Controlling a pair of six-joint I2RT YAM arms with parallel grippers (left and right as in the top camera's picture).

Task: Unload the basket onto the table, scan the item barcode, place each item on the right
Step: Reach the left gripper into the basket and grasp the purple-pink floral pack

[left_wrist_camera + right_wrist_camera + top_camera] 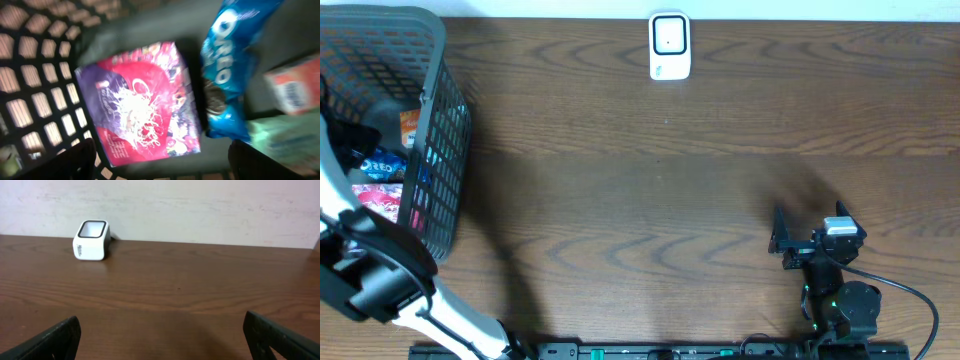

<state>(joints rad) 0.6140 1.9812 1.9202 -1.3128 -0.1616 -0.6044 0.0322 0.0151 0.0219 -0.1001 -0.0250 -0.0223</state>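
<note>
Several packaged items are lying in the grey mesh basket [445, 130] at the far-left edge of the worktop [650, 190]. Filling the left wrist view is a red-and-purple packet [142, 102] with a white splash printed across it, lying flat on the basket floor. Just beside it on the right, a blue Oreo pack [227, 65] is lying clear of its edge. Past that, an orange box [295, 90] and a pale green packet [280, 140] are smearing into blur. The print is too soft to pick out a barcode.

The left end effector [162, 150] is hanging right over that red-and-purple packet, its dark fingers spread wide to either side and gripping nothing. The tips are not touching the wrapper. From overhead, the left arm [380, 265] is reaching in over the basket's near wall.

Out across the wood, the white scanner [670, 45] is standing at the far edge near the middle, its dark-rimmed window facing up, well apart from the basket. The right end effector [161, 320] is waiting at the near right, wide open and holding nothing, looking straight along the surface toward the scanner. A black cable [910, 295] is looping away from its base.

The worktop is showing dark brown wood grain with soft shadows falling across it. Behind its far edge, a pale, rough-textured wall [200, 210] is closing off the room.
</note>
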